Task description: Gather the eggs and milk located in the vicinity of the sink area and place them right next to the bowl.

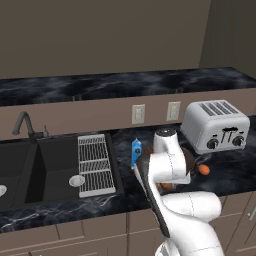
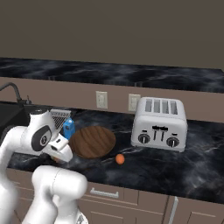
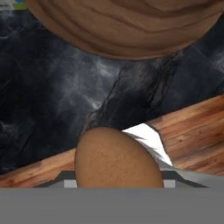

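Eggs are partly dealt with: one egg [image 2: 120, 159] lies on the surface just beside the bowl [image 2: 92, 141], the milk [image 2: 68, 128] stands at its other side, and a second egg [image 3: 116, 159] sits gripped in the gripper near the bowl's rim, not yet set down.

I can read no writing anywhere. The milk carton [image 1: 135, 151] carries a dark round mark on its blue side, too small to make out. The toaster [image 2: 160, 124] shows two dark knobs and a black slot, with no legible brand or numbers.
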Available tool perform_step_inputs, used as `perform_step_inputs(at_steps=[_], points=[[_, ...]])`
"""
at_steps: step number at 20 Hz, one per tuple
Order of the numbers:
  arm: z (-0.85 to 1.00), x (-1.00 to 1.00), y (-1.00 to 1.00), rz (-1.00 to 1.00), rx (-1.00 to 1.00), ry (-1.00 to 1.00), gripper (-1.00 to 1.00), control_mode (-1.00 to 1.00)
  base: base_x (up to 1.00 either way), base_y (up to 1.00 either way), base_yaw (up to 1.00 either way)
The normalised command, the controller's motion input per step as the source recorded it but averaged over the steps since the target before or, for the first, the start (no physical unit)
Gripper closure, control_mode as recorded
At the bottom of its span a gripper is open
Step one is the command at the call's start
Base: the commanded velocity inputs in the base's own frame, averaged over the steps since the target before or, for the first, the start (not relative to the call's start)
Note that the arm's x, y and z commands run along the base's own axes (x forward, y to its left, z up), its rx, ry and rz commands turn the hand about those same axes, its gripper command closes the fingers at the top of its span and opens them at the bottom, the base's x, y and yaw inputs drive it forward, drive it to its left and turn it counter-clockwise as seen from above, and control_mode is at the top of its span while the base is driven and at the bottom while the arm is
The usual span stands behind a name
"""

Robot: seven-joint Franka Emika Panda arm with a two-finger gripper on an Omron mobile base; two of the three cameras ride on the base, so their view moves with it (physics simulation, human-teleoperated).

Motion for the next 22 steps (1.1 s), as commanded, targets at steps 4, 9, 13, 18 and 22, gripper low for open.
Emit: perform_step_inputs(at_steps=[4,9,13,18,22], points=[[-0.09,0.0,0.59,-0.17,-0.18,-0.06,1.0,-1.0,0.0,0.0,0.0],[-0.19,0.09,0.3,-0.16,-0.15,-0.06,1.0,-1.0,0.0,0.0,0.0],[-0.43,0.25,0.0,-0.21,-0.2,-0.13,1.0,-1.0,0.0,0.0,0.0],[-0.17,0.35,0.0,-0.17,-0.14,-0.1,1.0,-1.0,0.0,0.0,0.0],[-0.03,0.34,0.0,-0.07,0.0,-0.06,1.0,-1.0,0.0,0.0,0.0]])
